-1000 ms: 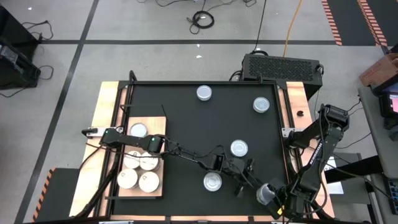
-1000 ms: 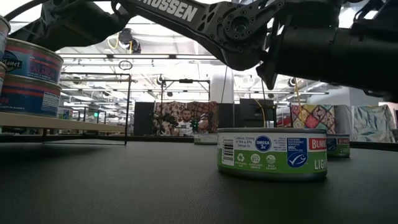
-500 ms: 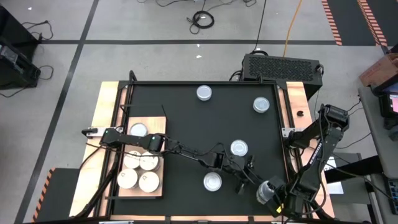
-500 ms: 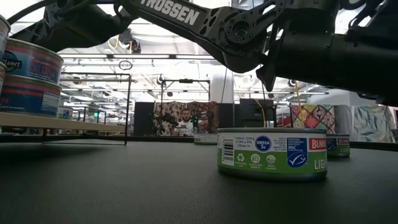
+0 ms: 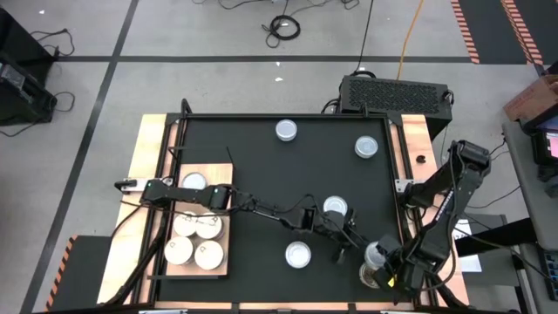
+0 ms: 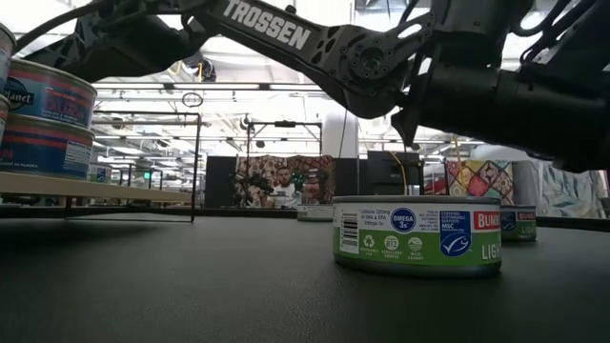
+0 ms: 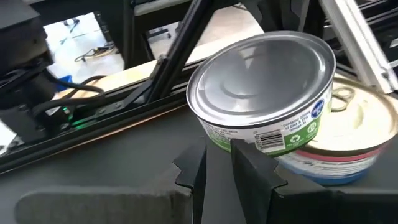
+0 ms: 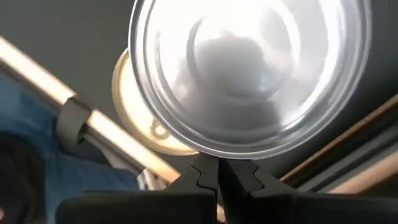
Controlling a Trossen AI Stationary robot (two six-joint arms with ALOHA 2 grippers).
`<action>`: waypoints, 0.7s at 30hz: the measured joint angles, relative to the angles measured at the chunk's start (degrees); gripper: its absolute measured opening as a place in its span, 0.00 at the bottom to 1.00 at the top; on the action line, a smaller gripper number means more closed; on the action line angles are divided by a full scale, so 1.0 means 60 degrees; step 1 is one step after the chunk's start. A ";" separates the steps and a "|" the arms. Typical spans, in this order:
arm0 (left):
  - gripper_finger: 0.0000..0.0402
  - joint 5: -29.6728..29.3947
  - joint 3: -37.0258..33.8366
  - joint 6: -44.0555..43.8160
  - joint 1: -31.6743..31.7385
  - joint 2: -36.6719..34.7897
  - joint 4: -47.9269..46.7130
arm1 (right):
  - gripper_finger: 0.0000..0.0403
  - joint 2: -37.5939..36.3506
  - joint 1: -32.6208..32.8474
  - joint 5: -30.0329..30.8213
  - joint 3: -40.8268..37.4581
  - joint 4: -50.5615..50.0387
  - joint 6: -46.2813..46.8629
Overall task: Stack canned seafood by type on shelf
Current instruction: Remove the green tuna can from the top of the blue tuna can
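I had the left gripper (image 5: 349, 250) close beside a silver-topped tin (image 7: 264, 102); right gripper (image 8: 214, 176) shut.

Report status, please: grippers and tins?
Right gripper shut at silver tin rim. Left gripper close beside. Tin tilted over cream tin, off shelf.

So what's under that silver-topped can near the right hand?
A second can with a cream pull-tab lid lies under the green-labelled silver can, which sits tilted on it. Most of its lid is covered, and whether anything lies beneath it cannot be seen.
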 joint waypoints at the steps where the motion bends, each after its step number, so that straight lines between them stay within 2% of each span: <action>1: 0.20 -0.0039 0.0003 -0.0004 0.0031 0.0001 -0.0003 | 0.00 -0.0051 -0.0039 -0.0001 -0.0003 -0.0194 -0.0002; 17: 0.20 -0.0151 0.0004 -0.0069 0.0507 0.0004 -0.0227 | 0.00 -0.0292 -0.0683 -0.0151 -0.0006 -0.1999 -0.0408; 21: 0.20 -0.0190 0.0007 -0.0067 0.0511 0.0002 -0.0478 | 0.00 -0.0292 -0.0858 -0.0294 -0.0288 -0.1853 -0.0511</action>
